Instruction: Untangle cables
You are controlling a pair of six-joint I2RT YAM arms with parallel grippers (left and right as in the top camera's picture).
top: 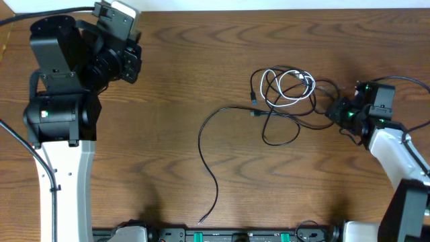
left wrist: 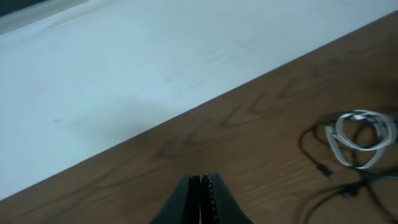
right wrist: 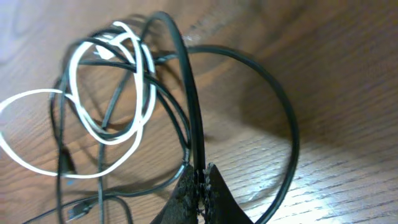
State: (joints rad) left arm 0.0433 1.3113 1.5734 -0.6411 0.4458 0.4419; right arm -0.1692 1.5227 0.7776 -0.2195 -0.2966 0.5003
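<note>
The white cable (top: 290, 86) lies coiled at the right of the wooden table, tangled with loops of the black cable (top: 208, 124), whose long tail runs down toward the front edge. My right gripper (top: 334, 113) sits at the right side of the tangle. In the right wrist view this gripper (right wrist: 200, 171) is shut on a strand of the black cable (right wrist: 189, 93), with the white cable (right wrist: 151, 87) looped just behind. My left gripper (left wrist: 201, 180) is shut and empty, raised at the far left, away from the white cable (left wrist: 364, 114).
The left arm's base and body (top: 57, 114) fill the left side of the table. The right arm (top: 396, 148) comes in from the lower right. The table's far edge (left wrist: 186, 112) meets a pale surface beyond.
</note>
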